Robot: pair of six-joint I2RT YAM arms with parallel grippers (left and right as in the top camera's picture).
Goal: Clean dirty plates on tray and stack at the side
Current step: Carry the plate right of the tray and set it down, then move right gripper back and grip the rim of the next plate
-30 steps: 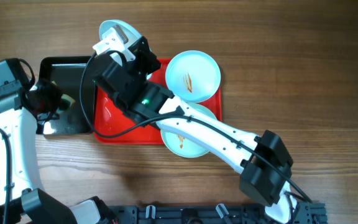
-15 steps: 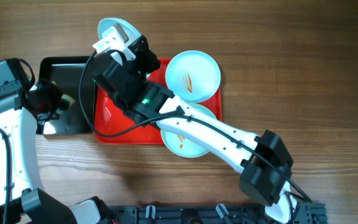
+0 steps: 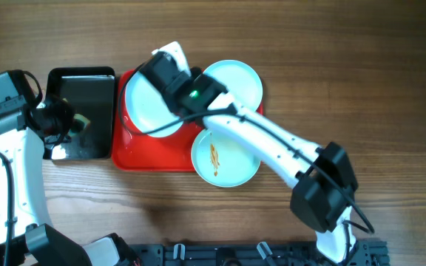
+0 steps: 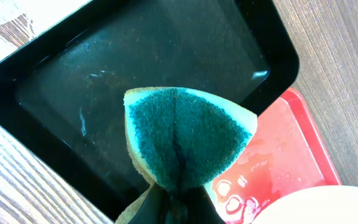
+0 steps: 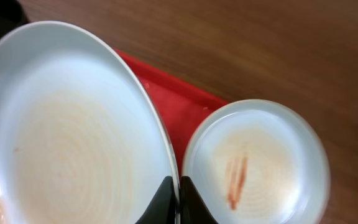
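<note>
We are looking at three plates around the red tray (image 3: pixel 135 154). The held plate (image 3: pixel 150 103) is sitting over the tray's left half. The right gripper (image 5: pixel 179 194) is pinching its rim, both fingers pressing tight on the thin edge. In the right wrist view this plate is showing a faint orange film in rings across its face. It is hanging above the tray floor.

The far plate (image 3: pixel 239 77) is lying at the tray's back right corner, just beside the held one, with the right arm (image 3: pixel 272 148) crossing over part of it. The near plate (image 3: pixel 228 159) is lying at the tray's front right, its front part reaching past the tray edge over the table (image 3: pixel 361 66). A brown-orange streak is showing at its centre. In the right wrist view one of these two, we cannot tell which, is lying just beside the held plate with its streak showing.

To the left, the black tray (image 3: pixel 87 85) is standing just beside the red one, its long side close to the red one's short side. The left gripper (image 4: pixel 176 202) is hovering over it, squeezing a sponge (image 4: pixel 185 134) that is folding in the grip. Its green scouring face is turning toward the camera, with yellow foam showing at the edges. Wet patches are glistening on the black tray's floor and on the red tray's corner.
</note>
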